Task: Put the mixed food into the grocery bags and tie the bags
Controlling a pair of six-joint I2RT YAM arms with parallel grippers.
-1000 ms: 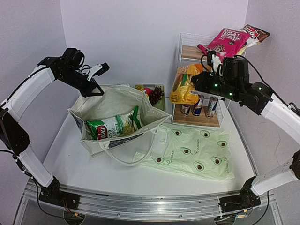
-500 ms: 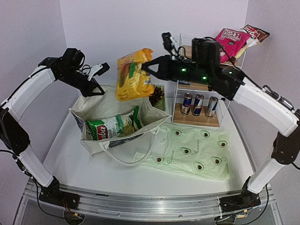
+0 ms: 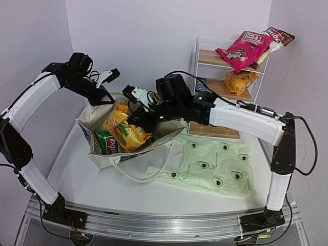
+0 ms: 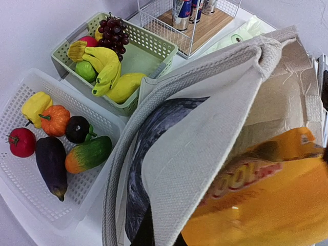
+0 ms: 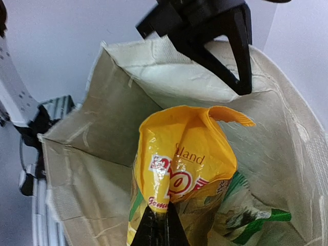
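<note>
**Item:** orange snack packet (image 3: pixel 126 131), in the mouth of the canvas tote (image 3: pixel 97 120) on the table (image 3: pixel 77 169).
**Obscured:** its held end is cut off in the right wrist view, and its lettering is blurred in the left wrist view. The green-white packet (image 3: pixel 105 143) beneath is mostly covered.
**Orientation:** long axis tilted, crimped free end toward the left gripper (image 3: pixel 105 98).
**Appearance:** crinkly, glossy, red-white logo.
**Grip:** right gripper (image 5: pixel 159 220) jaws clenched on the packet. Left jaws pinch the tote's rim.

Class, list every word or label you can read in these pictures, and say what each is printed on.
"sland": orange packet, start unclear.
"ba": green packet, rest hidden.
Too blurred to read: pink packet, cans, print on the tote.
</note>
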